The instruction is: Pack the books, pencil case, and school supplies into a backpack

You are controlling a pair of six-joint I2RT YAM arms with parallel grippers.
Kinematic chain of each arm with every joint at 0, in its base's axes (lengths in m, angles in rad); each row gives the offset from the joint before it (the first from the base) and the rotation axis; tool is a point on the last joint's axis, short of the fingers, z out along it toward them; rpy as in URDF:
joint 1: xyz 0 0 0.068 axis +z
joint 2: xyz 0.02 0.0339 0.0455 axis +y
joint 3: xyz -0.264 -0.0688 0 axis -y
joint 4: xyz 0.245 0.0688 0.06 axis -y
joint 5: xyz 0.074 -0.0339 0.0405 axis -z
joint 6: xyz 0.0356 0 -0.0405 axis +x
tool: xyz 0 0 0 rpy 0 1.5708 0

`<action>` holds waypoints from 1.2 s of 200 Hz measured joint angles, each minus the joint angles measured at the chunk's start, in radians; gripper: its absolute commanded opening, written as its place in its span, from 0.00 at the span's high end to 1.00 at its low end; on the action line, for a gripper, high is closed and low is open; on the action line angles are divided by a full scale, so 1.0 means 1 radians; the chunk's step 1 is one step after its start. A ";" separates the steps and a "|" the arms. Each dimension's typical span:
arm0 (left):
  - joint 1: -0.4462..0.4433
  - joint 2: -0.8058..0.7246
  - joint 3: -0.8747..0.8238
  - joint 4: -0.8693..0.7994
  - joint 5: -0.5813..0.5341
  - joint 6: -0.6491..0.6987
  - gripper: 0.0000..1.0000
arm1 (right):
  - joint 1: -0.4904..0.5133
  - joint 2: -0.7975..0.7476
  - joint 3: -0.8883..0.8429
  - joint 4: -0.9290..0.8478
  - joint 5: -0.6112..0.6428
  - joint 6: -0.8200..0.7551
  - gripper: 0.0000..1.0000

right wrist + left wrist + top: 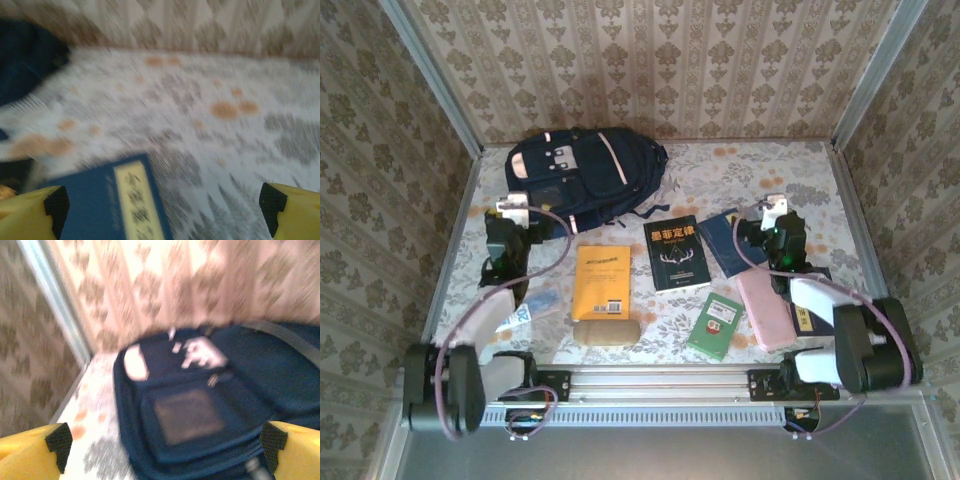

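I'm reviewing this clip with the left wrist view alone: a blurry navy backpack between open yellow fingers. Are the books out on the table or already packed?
Observer: Out. On the table in front of the backpack lie an orange-yellow book, a black antler book and a small green book.
Operator: Where is the pencil case?
Observer: A pink pencil case lies just right of the green book.
Operator: And the right gripper?
Observer: The right gripper is open and holds nothing; a navy book with a yellow title strip lies just beside it.
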 measured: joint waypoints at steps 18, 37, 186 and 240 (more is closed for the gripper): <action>-0.103 -0.132 0.060 -0.115 0.015 -0.031 0.00 | 0.134 -0.096 0.068 -0.085 0.016 0.000 0.00; -0.234 -0.235 0.124 -0.274 0.035 -0.046 0.00 | 0.290 -0.159 0.160 -0.192 0.023 -0.010 0.00; -0.114 -0.163 0.360 -1.094 0.132 -0.571 0.00 | 0.164 0.548 1.007 -0.928 -0.266 0.502 0.08; -0.114 -0.145 0.306 -1.097 0.237 -0.575 0.02 | 0.112 1.050 1.497 -0.965 -0.435 0.612 0.23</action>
